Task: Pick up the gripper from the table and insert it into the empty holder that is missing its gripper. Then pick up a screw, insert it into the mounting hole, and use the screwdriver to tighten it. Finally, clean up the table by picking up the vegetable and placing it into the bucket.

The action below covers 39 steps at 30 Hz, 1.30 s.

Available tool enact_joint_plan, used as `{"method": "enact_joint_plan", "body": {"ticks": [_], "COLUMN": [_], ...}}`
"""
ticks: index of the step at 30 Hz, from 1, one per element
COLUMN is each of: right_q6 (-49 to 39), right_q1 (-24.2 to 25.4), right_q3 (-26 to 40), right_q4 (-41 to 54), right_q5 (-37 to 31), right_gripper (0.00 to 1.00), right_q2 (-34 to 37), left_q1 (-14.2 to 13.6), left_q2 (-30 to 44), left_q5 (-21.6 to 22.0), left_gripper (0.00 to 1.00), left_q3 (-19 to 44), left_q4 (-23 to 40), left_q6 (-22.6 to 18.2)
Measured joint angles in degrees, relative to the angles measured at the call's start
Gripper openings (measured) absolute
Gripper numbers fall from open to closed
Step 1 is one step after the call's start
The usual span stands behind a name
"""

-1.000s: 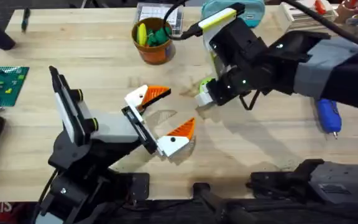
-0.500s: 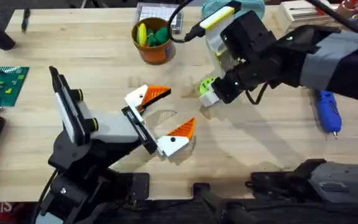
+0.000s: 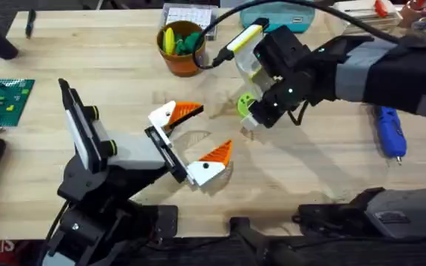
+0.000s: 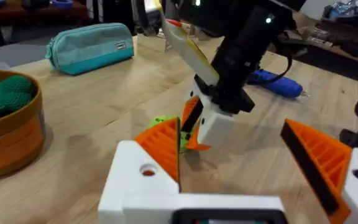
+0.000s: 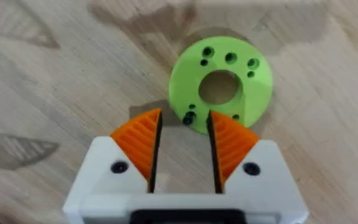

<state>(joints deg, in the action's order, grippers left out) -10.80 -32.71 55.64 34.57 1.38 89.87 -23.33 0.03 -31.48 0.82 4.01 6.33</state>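
The left gripper (image 3: 191, 142) waits nearest the bases, fingers spread wide and empty, short of the green disc (image 3: 247, 104) on the desk (image 3: 87, 66). The right gripper (image 5: 184, 140) hangs just over that disc, fingers (image 5: 142, 140) partly apart, straddling its near rim. Closing on so thin an edge could, I judge, skid the disc flat across the wood. The right wrist view shows the disc's holes (the overhead hides most of them). Beyond the disc stands the bucket (image 3: 182, 58), vegetables already inside; the screwdriver (image 3: 390, 134) lies well off to the disc's right.
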Motion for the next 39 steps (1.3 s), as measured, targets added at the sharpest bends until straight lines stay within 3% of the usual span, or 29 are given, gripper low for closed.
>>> {"method": "enact_joint_plan", "body": {"ticks": [17,39], "right_q6": [0.03,0.05], "right_q1": [-0.10,-0.13], "right_q3": [0.02,1.01], "right_q4": [-1.51,1.05], "right_q5": [-1.77,-4.99], "right_gripper": [0.014,0.007], "right_q2": [-0.03,-0.02], "left_q1": [0.00,0.00], "left_q2": [0.00,0.00], "left_q5": [0.01,0.01], "left_gripper": [0.987,0.986], "left_q3": [0.00,0.00], "left_q4": [0.00,0.00], "left_q6": [0.02,0.11]}}
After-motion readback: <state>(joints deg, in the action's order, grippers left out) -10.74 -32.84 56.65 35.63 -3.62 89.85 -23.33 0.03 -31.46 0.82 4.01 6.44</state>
